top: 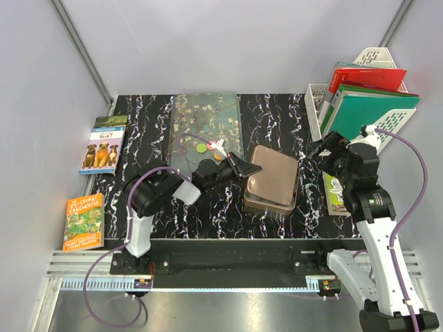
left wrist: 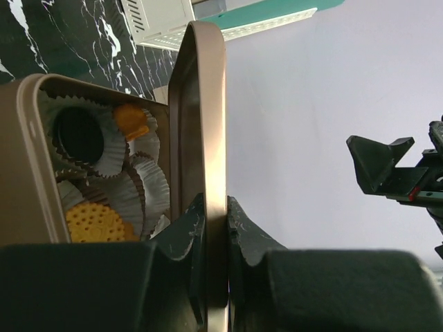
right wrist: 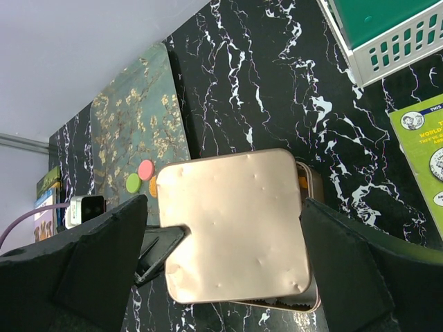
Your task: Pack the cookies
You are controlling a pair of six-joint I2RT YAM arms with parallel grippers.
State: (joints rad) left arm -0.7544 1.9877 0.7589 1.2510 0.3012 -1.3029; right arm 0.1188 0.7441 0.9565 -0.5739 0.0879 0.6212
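1. The left gripper (top: 239, 166) is nearly closed, its fingers (left wrist: 185, 232) pinching the edge of the lid (top: 275, 176).
2. The lid hangs just above the tin (left wrist: 28, 159), not seated. From the left wrist it shows edge-on, with the tin's inside visible beside it.
3. From above, the lid covers nearly all of the tin. Only the tin's near and right rims show past it.
4. The right gripper (top: 324, 149) has its fingers (right wrist: 104, 256) spread as wide as they go and holds nothing. It hovers to the right of the lid, apart from it.
5. Some cookies sit in the tin in pale wrappers (left wrist: 149, 183): a dark cookie (left wrist: 78, 133), a small orange cookie (left wrist: 131, 121) and a dotted cookie (left wrist: 97, 221).
6. Three more lie loose on the floral tray (top: 206, 114), near its front right corner: a pink cookie (right wrist: 145, 169), a green cookie (right wrist: 133, 182) and an orange one (right wrist: 153, 187), close together. The lid partly hides the orange one in the right wrist view.
7. The tray lies flat on the table (top: 277, 114), just left of the tin.
8. Three books (top: 104, 145) lie along the table's left edge.
9. A white rack (top: 398, 121) of folders stands at the far right corner.
10. A green booklet (right wrist: 422, 159) lies on the table, right of the tin.
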